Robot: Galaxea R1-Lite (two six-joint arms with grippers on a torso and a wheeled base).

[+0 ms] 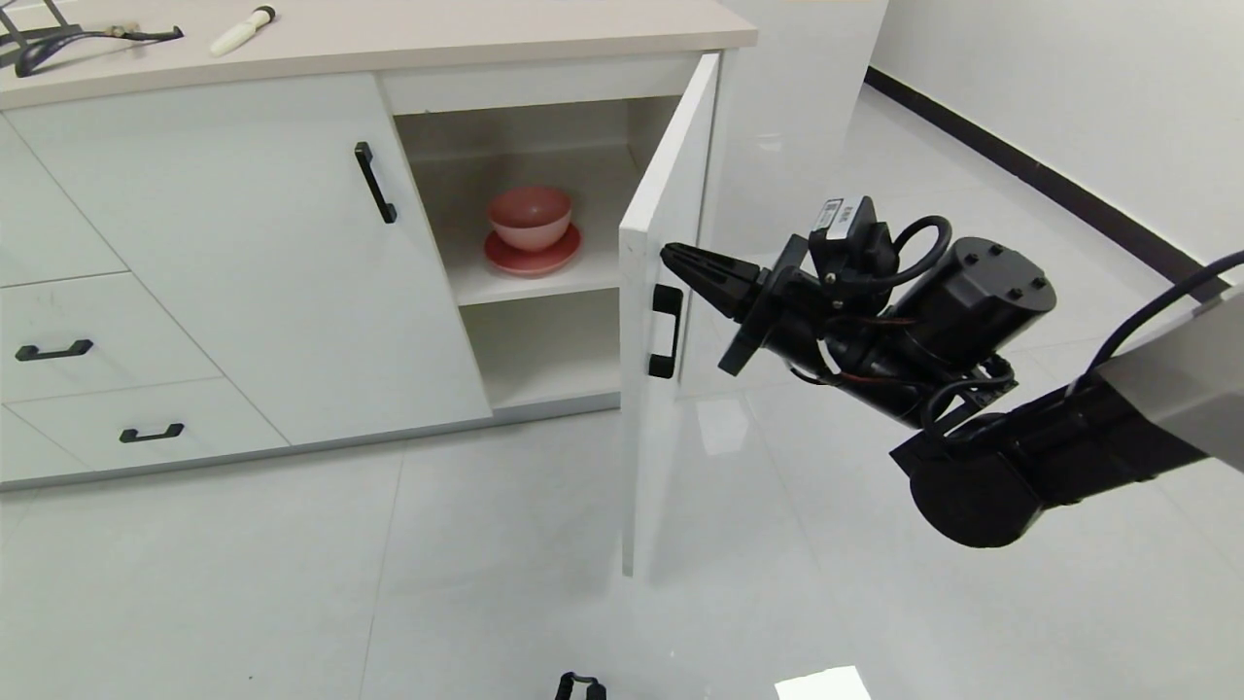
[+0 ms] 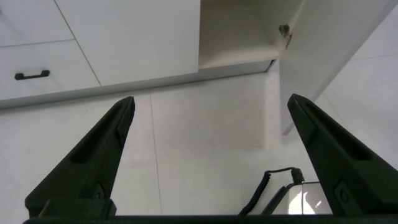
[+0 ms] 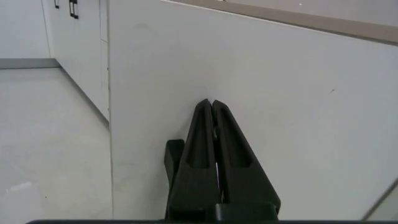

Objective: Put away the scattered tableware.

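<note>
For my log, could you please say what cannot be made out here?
- Head view: the open white cabinet door hides the right ends of the shelves.
- Head view: flat pink plate, mostly covered by the round pink bowl on it.
- Head view: black wire rack, cut off by the picture's edge.
- Head view: whether the shut right tool touches the black door handle; too close to tell.

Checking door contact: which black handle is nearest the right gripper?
The handle on the open door, just below the right gripper; the others sit on closed fronts.
</note>
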